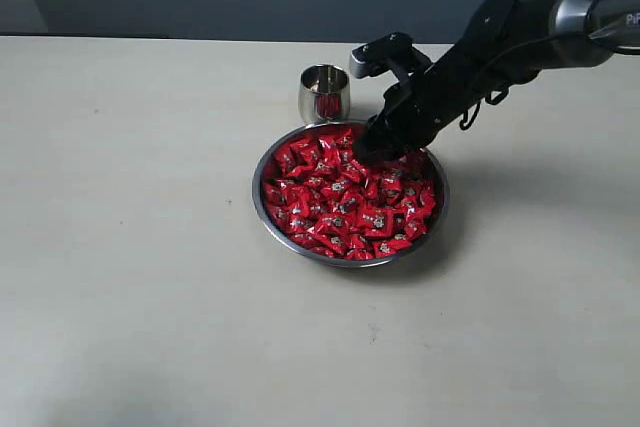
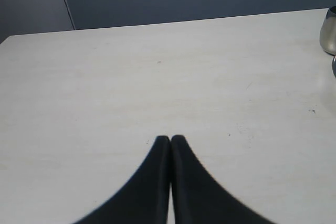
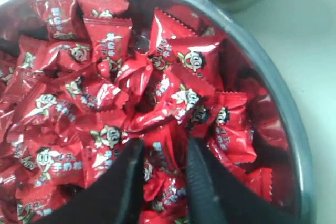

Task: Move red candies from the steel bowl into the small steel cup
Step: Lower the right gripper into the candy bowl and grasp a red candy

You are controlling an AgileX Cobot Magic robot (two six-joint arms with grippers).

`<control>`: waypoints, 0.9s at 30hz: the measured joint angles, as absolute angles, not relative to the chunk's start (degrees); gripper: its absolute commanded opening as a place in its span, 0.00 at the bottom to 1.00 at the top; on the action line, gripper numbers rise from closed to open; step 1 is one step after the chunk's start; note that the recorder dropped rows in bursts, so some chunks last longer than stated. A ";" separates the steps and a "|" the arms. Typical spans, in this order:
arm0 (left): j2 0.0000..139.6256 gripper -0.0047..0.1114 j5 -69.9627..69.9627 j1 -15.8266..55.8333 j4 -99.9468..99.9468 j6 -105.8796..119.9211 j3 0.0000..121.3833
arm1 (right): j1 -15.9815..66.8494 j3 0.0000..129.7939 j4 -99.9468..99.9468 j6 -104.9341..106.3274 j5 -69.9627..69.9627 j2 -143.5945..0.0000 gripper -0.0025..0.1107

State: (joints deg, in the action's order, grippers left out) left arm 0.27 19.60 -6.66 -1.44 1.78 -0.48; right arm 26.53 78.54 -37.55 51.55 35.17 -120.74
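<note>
The tabletop [image 1: 130, 247] is pale, off-white and matte, with faint streaks along its length and a few tiny dark specks that show up close. Only two things stand on it, both a little right of the middle and toward the far edge. The larger is a wide, shallow steel bowl [image 1: 256, 190], sitting flat, its thin rim bright and a soft shadow spreading over the surface to its right. Just beside its far-left rim stands a small steel cup [image 1: 324, 95], upright, mouth up. I cannot tell whether the two rims touch.
</note>
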 measured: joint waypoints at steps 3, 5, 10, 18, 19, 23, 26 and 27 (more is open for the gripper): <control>0.27 0.04 19.60 -6.66 -1.44 1.78 -0.48 | 26.53 78.75 -37.55 51.55 34.50 -120.74 0.02; 0.27 0.04 19.60 -6.66 -1.44 1.78 -0.48 | 26.53 78.75 -37.55 51.55 34.50 -120.74 0.02; 0.27 0.04 19.60 -6.66 -1.44 1.78 -0.48 | 26.53 78.75 -37.55 51.68 34.86 -120.74 0.02; 0.27 0.04 19.60 -6.66 -1.44 1.78 -0.48 | 26.53 78.75 -37.55 51.68 34.96 -119.17 0.04; 0.27 0.04 19.60 -6.66 -1.44 1.78 -0.48 | 26.53 78.75 -37.55 51.68 34.96 -119.02 0.08; 0.27 0.04 19.60 -6.66 -1.44 1.78 -0.48 | 26.53 78.75 -37.55 51.68 34.96 -119.13 0.42; 0.27 0.04 19.60 -6.66 -1.44 1.78 -0.48 | 26.53 78.75 -37.55 51.68 35.08 -119.68 0.51; 0.27 0.04 19.60 -6.66 -1.44 1.78 -0.48 | 26.53 78.75 -37.55 51.68 35.08 -119.74 0.48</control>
State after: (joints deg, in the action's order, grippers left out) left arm 0.27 19.60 -6.66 -1.44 1.78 -0.48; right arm 26.53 78.75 -37.55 51.68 35.08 -119.74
